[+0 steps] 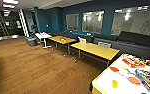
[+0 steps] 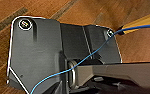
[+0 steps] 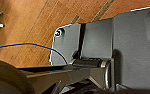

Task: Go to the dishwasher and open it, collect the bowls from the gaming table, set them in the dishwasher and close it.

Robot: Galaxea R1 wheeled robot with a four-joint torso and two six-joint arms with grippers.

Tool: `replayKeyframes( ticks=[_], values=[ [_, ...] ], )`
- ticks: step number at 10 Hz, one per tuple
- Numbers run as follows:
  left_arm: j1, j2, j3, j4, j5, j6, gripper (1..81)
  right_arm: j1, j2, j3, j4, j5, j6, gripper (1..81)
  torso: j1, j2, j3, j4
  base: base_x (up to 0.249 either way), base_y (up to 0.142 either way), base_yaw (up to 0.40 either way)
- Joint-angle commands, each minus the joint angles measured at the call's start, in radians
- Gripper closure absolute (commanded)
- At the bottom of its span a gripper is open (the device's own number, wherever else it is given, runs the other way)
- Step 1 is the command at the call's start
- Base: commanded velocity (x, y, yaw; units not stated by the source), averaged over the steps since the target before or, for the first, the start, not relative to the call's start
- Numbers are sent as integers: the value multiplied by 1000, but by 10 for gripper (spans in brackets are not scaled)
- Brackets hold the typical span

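The gaming table [image 1: 103, 83], with a glossy white top and yellow edges, stands at the lower right of the head view, close to me. On it lie an orange bowl [image 1: 134, 80] and a red-orange bowl [image 1: 114, 69] among other bright items. The dishwasher is out of view. Both wrist views look down onto the wooden floor [image 2: 141, 47], past my own dark plate [image 2: 36, 55] and a thin blue cable [image 2: 91, 56].
Two yellow-wood tables [image 1: 94, 50] [image 1: 62, 39] stand in a row along dark sofas [image 1: 131, 42] under the blue wall. A small white table [image 1: 43, 35] and a grey seat [image 1: 31, 40] stand farther back. Wide wooden floor [image 1: 36, 67] stretches left.
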Motion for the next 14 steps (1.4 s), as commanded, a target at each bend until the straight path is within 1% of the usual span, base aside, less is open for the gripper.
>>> replayKeyframes(
  ticks=[1, 8, 14],
  values=[
    [-33, -1, 6, 13, 47, 0, 10, 36, -2, 6, -16, -28, -4, 10, 0, 0, 0, 0, 0, 0, -131],
    [-33, -3, 6, 11, 50, -2, 10, 38, 0, 3, -16, -28, -4, 10, 0, 0, 0, 0, 0, 0, -261],
    [-33, -3, 6, 13, 52, 0, 10, 38, 3, 1, -16, -28, -4, 10, 0, 0, 0, 0, 0, 0, -312]
  ],
)
